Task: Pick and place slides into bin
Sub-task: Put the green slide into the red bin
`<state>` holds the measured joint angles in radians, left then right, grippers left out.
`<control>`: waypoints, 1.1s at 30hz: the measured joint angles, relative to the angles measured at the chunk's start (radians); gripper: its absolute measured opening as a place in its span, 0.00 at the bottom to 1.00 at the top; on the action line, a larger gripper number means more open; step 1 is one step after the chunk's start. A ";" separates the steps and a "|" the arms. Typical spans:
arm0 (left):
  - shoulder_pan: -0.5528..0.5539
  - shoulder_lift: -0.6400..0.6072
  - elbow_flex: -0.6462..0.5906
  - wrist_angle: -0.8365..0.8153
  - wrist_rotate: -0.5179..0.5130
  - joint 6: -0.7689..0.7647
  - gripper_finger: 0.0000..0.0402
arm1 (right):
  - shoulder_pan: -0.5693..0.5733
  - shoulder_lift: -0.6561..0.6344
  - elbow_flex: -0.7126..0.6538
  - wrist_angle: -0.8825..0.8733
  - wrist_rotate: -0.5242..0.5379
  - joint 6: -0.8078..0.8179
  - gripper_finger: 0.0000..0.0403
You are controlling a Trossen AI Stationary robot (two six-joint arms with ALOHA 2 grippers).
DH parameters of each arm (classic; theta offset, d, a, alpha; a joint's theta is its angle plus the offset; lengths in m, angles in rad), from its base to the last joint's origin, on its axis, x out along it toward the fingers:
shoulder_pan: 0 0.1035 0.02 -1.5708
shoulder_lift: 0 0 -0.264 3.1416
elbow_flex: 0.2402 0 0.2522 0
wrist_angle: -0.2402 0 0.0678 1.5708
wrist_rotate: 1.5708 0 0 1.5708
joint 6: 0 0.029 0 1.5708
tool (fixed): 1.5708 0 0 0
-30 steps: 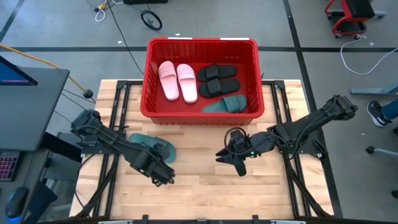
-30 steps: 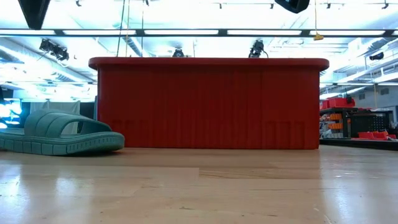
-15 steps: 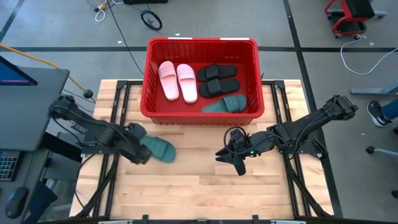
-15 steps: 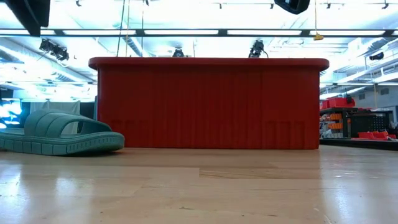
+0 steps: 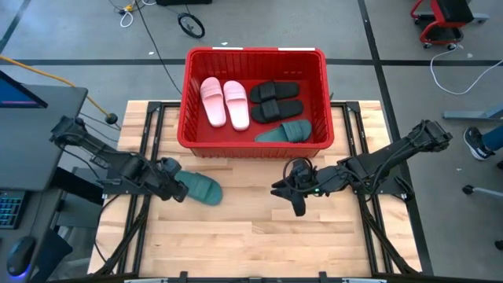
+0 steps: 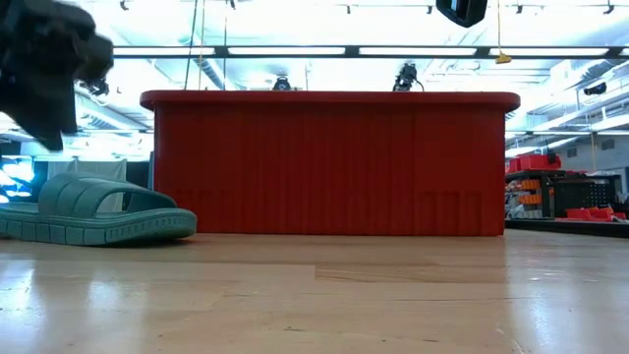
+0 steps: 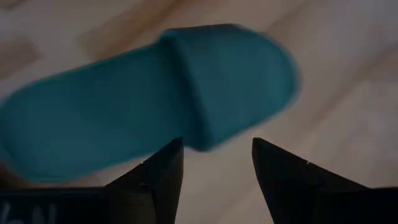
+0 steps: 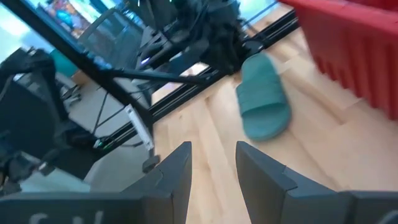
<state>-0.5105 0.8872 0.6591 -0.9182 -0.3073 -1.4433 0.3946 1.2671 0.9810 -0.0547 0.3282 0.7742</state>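
Observation:
One dark green slide (image 5: 201, 189) lies sole down on the table's left half, in front of the red bin (image 5: 318, 102). It also shows in the low view (image 6: 98, 210) and in both wrist views (image 7: 149, 106) (image 8: 263, 99). My left gripper (image 5: 171, 189) is open and hovers just above the slide's left end (image 7: 216, 171); it is a dark blur in the low view (image 6: 44, 79). My right gripper (image 5: 295, 203) is open and empty right of the table's middle (image 8: 213, 171). The bin holds two pale pink slides (image 5: 224, 102), two black slides (image 5: 276, 100) and one dark green slide (image 5: 286, 131).
The bin stands at the table's far edge, in the middle (image 6: 329, 162). Bare wood lies between the two grippers and toward the near edge (image 5: 244, 236). Black frame rails (image 5: 145, 228) run along both sides of the table.
My left gripper has drawn back from the near right of the green slide toward the table's left edge and a little toward the far edge. It now stands over the slide's left end and has come down into the low view. The slide has not moved.

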 joint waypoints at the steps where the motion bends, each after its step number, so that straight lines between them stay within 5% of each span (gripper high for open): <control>1: 0.006 0.000 -0.020 0.005 -0.002 0.000 0.48 | 0.000 0.000 0.000 0.000 0.017 0.000 0.32; 14: 0.107 0.001 -0.238 0.359 0.017 0.046 0.48 | -0.001 0.000 0.000 0.003 0.094 0.020 0.32; 33: 0.128 0.003 -0.198 0.457 0.023 0.041 0.46 | -0.001 0.000 0.000 -0.001 0.094 0.042 0.32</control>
<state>-0.3824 0.8898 0.4610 -0.4610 -0.2848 -1.4021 0.3939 1.2671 0.9810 -0.0553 0.4221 0.8165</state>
